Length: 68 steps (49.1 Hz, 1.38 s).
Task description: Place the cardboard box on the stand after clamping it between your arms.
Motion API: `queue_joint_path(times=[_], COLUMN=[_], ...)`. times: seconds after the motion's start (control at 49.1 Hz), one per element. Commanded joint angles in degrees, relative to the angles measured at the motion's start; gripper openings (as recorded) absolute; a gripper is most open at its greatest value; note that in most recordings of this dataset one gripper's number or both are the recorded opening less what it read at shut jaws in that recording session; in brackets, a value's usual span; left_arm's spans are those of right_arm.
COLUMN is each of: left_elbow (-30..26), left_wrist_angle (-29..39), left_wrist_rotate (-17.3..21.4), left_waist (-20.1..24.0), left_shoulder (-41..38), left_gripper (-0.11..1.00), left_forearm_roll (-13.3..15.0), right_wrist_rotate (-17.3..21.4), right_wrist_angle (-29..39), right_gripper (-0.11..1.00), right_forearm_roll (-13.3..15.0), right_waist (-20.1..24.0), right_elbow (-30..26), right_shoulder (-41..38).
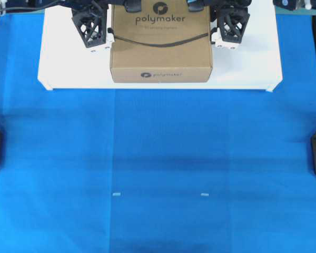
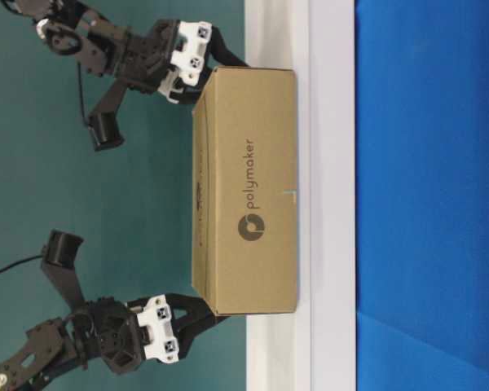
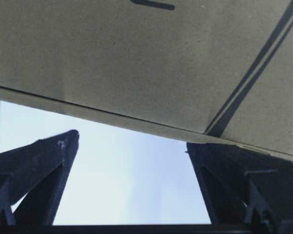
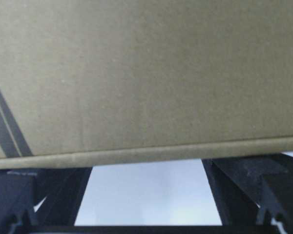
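The blue cloth-covered table (image 1: 158, 174) fills most of the overhead view, and at its far edge the wide, low white rectangular stand (image 1: 253, 68) carries the square brown cardboard box (image 1: 161, 50), which sits on the stand's middle with bare white top to either side. This view shows the box's top, printed with a dark round logo, the word "polymaker" and a thin curved dark line running from side to side. The table-level view, turned on its side, shows the box's front face with the same logo, and its bottom flat against the stand.

The left black lattice-framed gripper (image 1: 90, 29) stands against the box's left side and the right black lattice-framed gripper (image 1: 231, 26) against its right side; both have their fingers spread wide and close on nothing, the box lying between the two arms rather than inside either one. Whether the fingers press the cardboard or just sit beside it cannot be told. Each wrist view shows brown cardboard close above two parted dark fingers (image 3: 39, 165), with white stand between them.
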<state>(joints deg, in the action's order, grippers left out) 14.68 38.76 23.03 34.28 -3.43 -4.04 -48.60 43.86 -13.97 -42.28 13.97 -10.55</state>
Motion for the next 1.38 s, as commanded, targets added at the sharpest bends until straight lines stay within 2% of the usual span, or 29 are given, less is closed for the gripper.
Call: queue_joint_path(times=[0.0, 0.428, 0.977, 1.242, 1.364], left_elbow=[-0.9, -0.5, 5.1, 10.0, 13.6], left_wrist_angle=[-4.9, -5.4, -5.3, -5.7, -7.0], left_wrist_rotate=[-1.8, -1.8, -1.7, -2.5, -2.9], left_waist=[-0.9, 1.1, 5.2, 5.3, 3.7], left_shoulder=[1.6, 2.1, 7.3, 14.4, 19.9], left_gripper=[0.88, 0.87, 0.87, 0.87, 0.87], left_forearm_roll=[1.2, 1.2, 1.1, 1.1, 1.2], right_wrist_rotate=[1.0, 0.8, 0.7, 3.1, 4.4], right_wrist_angle=[-2.7, -4.0, -5.0, -6.1, -7.6], right_gripper=[0.97, 0.97, 0.97, 0.97, 0.97], right_forearm_roll=[-3.0, -3.0, -3.0, -3.1, -4.2], right_waist=[0.6, -2.5, -5.8, -6.7, -5.9], right_elbow=[-1.2, 2.7, 8.7, 13.9, 16.6], right_shoulder=[2.2, 4.8, 10.5, 20.0, 25.8])
